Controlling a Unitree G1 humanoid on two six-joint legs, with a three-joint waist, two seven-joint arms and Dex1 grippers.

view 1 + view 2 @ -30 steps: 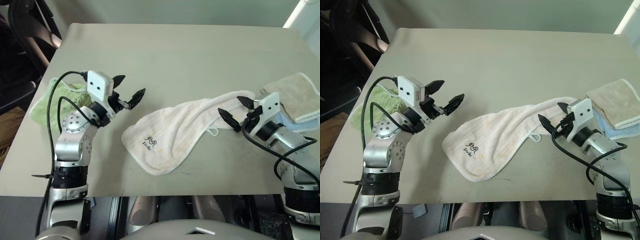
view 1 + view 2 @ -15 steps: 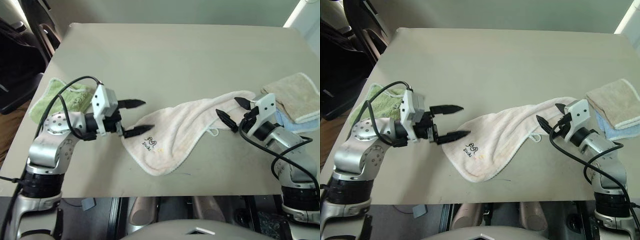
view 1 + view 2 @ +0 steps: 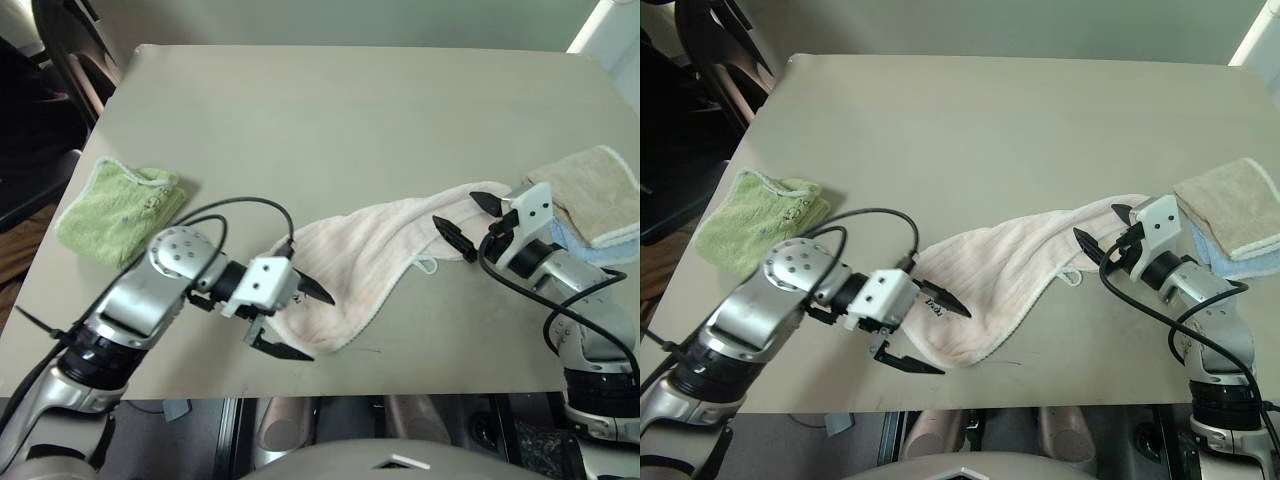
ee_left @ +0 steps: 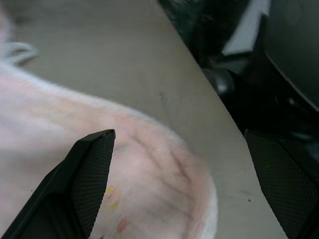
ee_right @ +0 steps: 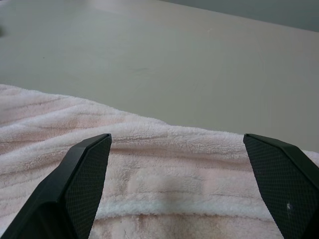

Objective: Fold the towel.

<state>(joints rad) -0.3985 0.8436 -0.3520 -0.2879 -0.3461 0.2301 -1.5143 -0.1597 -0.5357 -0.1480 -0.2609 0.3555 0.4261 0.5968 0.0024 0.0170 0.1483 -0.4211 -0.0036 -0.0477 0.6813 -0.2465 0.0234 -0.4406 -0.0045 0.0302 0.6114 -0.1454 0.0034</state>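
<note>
Towel [image 3: 375,255] lies bunched; left gripper [image 3: 292,320], jaws spread and empty, should straddle its near rounded corner squarely before pinching, while right gripper [image 3: 468,222] waits agape at its far end

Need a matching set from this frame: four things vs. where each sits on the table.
Things:
1. towel
2. lime-green cloth
3. beige cloth
4. left gripper

Places:
A. robot's far right edge of the table
B. robot's left edge
C. over the towel's near-left corner, open
D. stretched across the middle

Pairs: 1-D, 2-B, 3-A, 4-C
</note>
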